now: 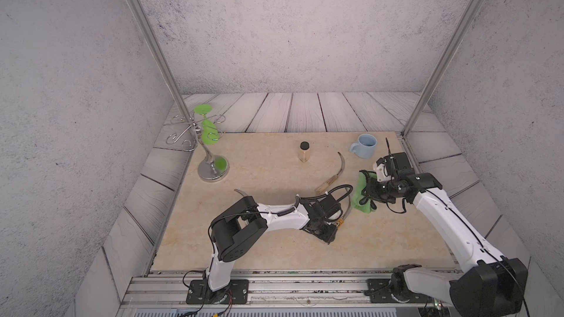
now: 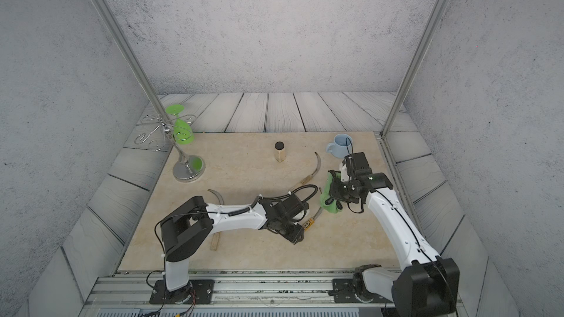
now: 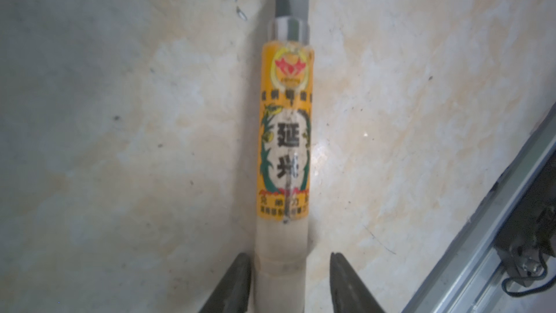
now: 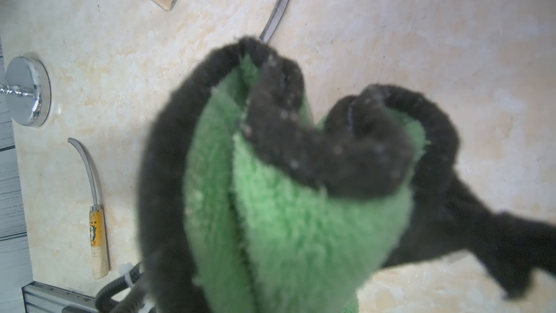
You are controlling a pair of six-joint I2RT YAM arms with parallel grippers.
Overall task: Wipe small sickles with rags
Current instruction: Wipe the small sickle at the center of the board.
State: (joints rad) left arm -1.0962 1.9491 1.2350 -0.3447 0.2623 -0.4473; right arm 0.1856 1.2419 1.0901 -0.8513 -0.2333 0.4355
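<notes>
In both top views the left pincer (image 1: 332, 229) (image 2: 302, 229) sits low over the handle end of the labelled sickle (image 1: 344, 214) (image 2: 314, 217). This sickle lies on the table (image 1: 274, 251), to the robot's right of centre. Its long axis runs from the handle under the pincer away from the front rail (image 1: 274, 282), with the blade end toward the rag (image 1: 361, 196) (image 2: 329, 201). The rag hangs bunched from the right pincer (image 1: 368, 192) (image 2: 335, 192), which is clamped on it just beside the blade. Whether cloth and metal touch I cannot tell. The left arm is therefore nearer the handle and the right arm nearer the blade. The far sickle (image 1: 332, 175) and the third sickle (image 2: 215, 242), partly under the left arm, lie apart from both.

In the left wrist view the labelled sickle (image 3: 284, 146) runs straight out from between the left pincer's (image 3: 290, 258) dark fingers (image 3: 240, 278), in line with them. The jaws stand narrowly parted astride the butt of the handle. Bare table shows between one finger and the wood, so nothing is clamped.

In the right wrist view the rag (image 4: 301, 221) fills the frame and hides the jaws and the labelled sickle. The third sickle (image 4: 97, 236) lies off to one side.

As I judge it, the next move turns on this alignment. The left pincer need only close to pin the handle, and the rag is a short way from the blade along that axis.
</notes>
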